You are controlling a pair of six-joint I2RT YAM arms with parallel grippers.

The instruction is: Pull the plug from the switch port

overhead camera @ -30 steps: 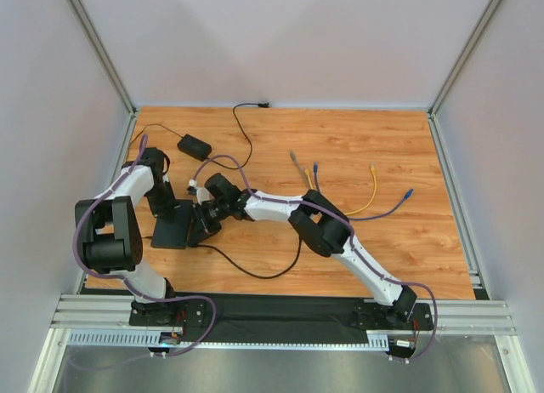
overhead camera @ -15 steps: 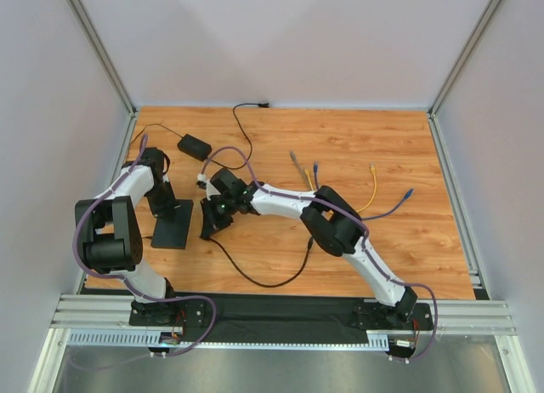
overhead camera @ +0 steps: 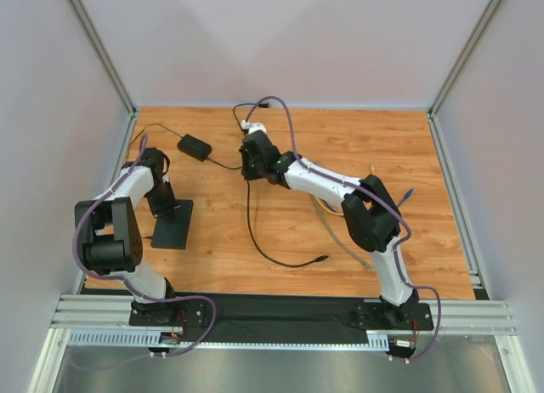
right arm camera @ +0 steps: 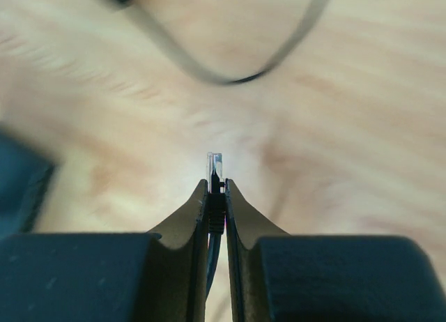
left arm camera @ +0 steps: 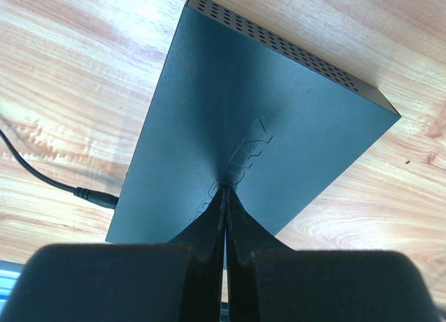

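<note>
The main step looks done. The right gripper (right arm camera: 217, 186) is pinched narrow on the clear plug (right arm camera: 214, 162), which stands up between its fingertips with the black cable (overhead camera: 255, 240) hanging below. In the top view this gripper sits at the far middle of the table (overhead camera: 425, 248), well apart from the switch (overhead camera: 177, 231). The plug is therefore out of its port and off to the right of it.

The switch lies flat at the near left. The left gripper (left arm camera: 224, 193) has its fingers pressed together, tips down on the lid, and seems to pin the box in place without gripping anything. A thin power lead (left arm camera: 94, 195) enters the switch's left edge in the left wrist view. The socket row itself is not visible, so I cannot tell whether any other plug sits in it.

What is left, I judge, is small. The right arm needs to lay the plug down and open, and the left needs to lift off the lid.

By count there is one switch and one smaller power brick (overhead camera: 194, 146) at the far left. There is one black cable, with its other end (overhead camera: 323, 259) lying loose at the near middle. Two arms are in view. To the right, loose patch leads show a yellow end (overhead camera: 372, 166) and a blue end (overhead camera: 409, 192). The right arm covers the rest, so they cannot be counted fully.
</note>
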